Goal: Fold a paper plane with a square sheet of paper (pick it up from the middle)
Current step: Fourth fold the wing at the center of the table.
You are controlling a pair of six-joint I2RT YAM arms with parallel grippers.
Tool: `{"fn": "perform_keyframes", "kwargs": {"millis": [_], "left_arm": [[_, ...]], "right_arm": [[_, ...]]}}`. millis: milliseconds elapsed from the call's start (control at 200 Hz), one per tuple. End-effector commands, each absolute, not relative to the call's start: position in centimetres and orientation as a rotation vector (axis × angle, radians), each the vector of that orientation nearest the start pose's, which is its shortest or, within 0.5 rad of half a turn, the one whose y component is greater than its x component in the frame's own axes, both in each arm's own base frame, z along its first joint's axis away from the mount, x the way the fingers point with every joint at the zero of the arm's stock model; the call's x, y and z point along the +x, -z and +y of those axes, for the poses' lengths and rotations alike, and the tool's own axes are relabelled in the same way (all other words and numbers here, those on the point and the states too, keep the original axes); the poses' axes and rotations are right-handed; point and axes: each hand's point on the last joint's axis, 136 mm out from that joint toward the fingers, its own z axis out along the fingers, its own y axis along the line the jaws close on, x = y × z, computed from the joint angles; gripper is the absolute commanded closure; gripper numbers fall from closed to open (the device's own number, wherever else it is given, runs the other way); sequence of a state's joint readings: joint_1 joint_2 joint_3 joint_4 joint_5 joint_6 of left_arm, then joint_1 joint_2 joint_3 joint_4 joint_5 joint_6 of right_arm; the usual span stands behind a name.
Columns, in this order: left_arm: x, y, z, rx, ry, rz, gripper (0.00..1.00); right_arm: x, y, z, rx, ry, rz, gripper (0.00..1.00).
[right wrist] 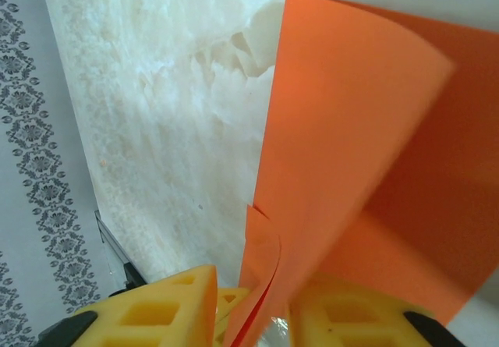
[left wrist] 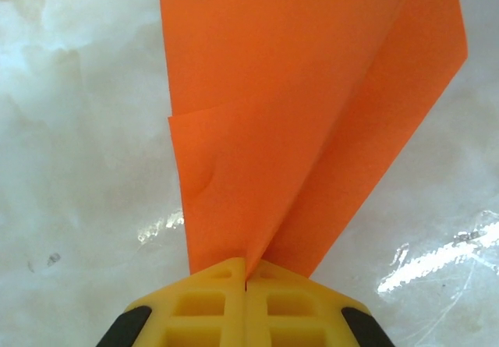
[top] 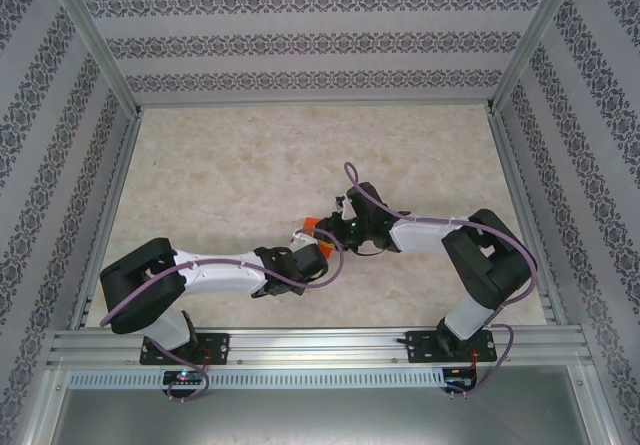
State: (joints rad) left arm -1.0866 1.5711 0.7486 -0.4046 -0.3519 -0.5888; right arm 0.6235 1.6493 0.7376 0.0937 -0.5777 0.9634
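The left end effector (left wrist: 246,273) is closed on the sheet of paper (left wrist: 296,90). In the left wrist view its two yellow fingers meet at the bottom centre of the frame, and the orange paper comes out of the seam between them. From that pinch the sheet fans upward to the top edge. One layer is a broad flat panel in the centre, and a second layer angles off to the upper right. A sharp crease runs between them down to the fingertips. A faint dent and a short horizontal edge mark the left side of the panel.

The right end effector (right wrist: 253,300) has its yellow fingers standing apart at the bottom of the right wrist view. A thin edge of the paper passes loosely through the gap without being pressed. This view shows what the left one does not: the paper curls over on itself at the upper right, and a small torn-looking flap sits near the lower edge.

In the top view only a small orange patch shows at the centre of the frame, because the two wrists meeting there cover most of the sheet. That view places the paper over the near middle of the marbled table (top: 250,165). Purple cables (top: 420,223) loop along both arms. Patterned walls (top: 300,45) close in the table on three sides, and an aluminium rail (top: 320,345) carries the arm bases along the bottom.
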Motion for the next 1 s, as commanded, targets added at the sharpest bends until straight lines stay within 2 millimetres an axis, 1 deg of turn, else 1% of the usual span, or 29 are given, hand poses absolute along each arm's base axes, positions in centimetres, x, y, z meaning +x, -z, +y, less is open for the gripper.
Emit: {"fn": "perform_keyframes", "kwargs": {"millis": [0, 10, 105, 235, 300, 415, 530, 679, 744, 809, 879, 999], "left_arm": [[20.0, -2.6, -25.5, 0.471, 0.213, 2.592, 1.00], [19.9, -2.5, -25.3, 0.468, 0.222, 2.597, 1.00], [20.1, -3.2, -26.1, 0.428, 0.416, 2.593, 1.00], [20.3, -3.9, -26.4, 0.366, 0.660, 2.594, 1.00], [20.4, -4.0, -26.5, 0.336, 0.762, 2.599, 1.00], [20.4, -3.9, -26.5, 0.302, 0.892, 2.623, 1.00], [20.5, -3.4, -26.5, 0.263, 0.974, 2.642, 1.00], [20.7, -3.1, -26.6, 0.220, 1.076, 2.663, 1.00], [20.9, -2.9, -26.4, 0.194, 1.088, 2.671, 1.00], [21.0, -2.8, -26.1, 0.170, 1.103, 2.675, 1.00], [21.3, -2.8, -25.8, 0.141, 1.112, 2.673, 1.00], [21.4, -2.9, -25.6, 0.115, 1.156, 2.675, 0.99]], "right_arm": [[26.5, -8.2, 29.5, 0.104, -1.318, 2.648, 0.64], [26.4, -8.3, 29.4, 0.106, -1.316, 2.646, 0.63], [26.4, -9.1, 28.6, 0.098, -1.310, 2.614, 0.55], [26.0, -10.0, 28.4, 0.047, -1.307, 2.596, 0.54], [25.9, -10.2, 28.7, 0.023, -1.327, 2.589, 0.58], [25.6, -10.6, 29.9, -0.033, -1.371, 2.570, 0.65], [25.2, -11.0, 31.6, -0.104, -1.404, 2.565, 0.72], [25.1, -10.0, 33.4, -0.128, -1.413, 2.590, 0.77], [25.2, -9.8, 34.1, -0.132, -1.434, 2.591, 0.79], [25.6, -9.6, 34.4, -0.126, -1.427, 2.593, 0.80], [26.0, -8.9, 34.2, -0.098, -1.393, 2.607, 0.81], [26.3, -8.6, 34.9, -0.106, -1.420, 2.608, 0.81]]}}
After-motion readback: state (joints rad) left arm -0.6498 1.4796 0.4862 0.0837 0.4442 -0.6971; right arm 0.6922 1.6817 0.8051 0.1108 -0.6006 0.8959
